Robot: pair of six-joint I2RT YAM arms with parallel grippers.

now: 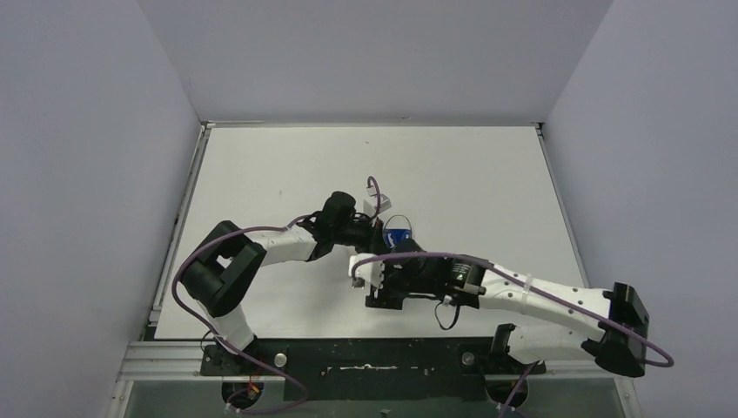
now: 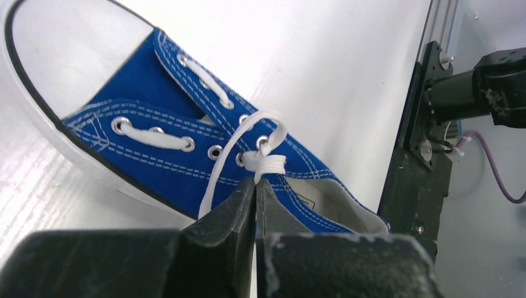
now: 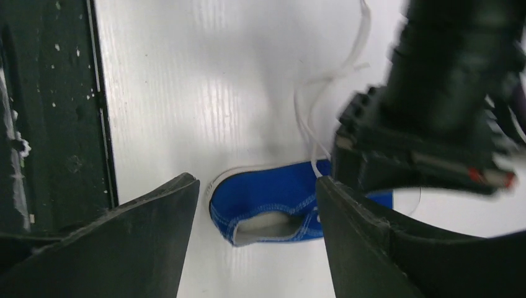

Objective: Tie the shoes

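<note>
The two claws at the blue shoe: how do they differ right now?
The left gripper is shut, pinching the white lace at the top eyelets of the sneaker. The right gripper is open and holds nothing. The left sits at the lacing, while the right hovers over the heel opening. Both are black and close to the sneaker.

Overhead camera looks down from behind; both wrist cameras closely share the sneaker (image 2: pixel 142 149)

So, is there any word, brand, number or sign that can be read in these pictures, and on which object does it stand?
No text can be read.
The blue sneaker shows a faint printed mark on its inner lining, too small and blurred to read.
No other lettering is readable in any view.
</note>
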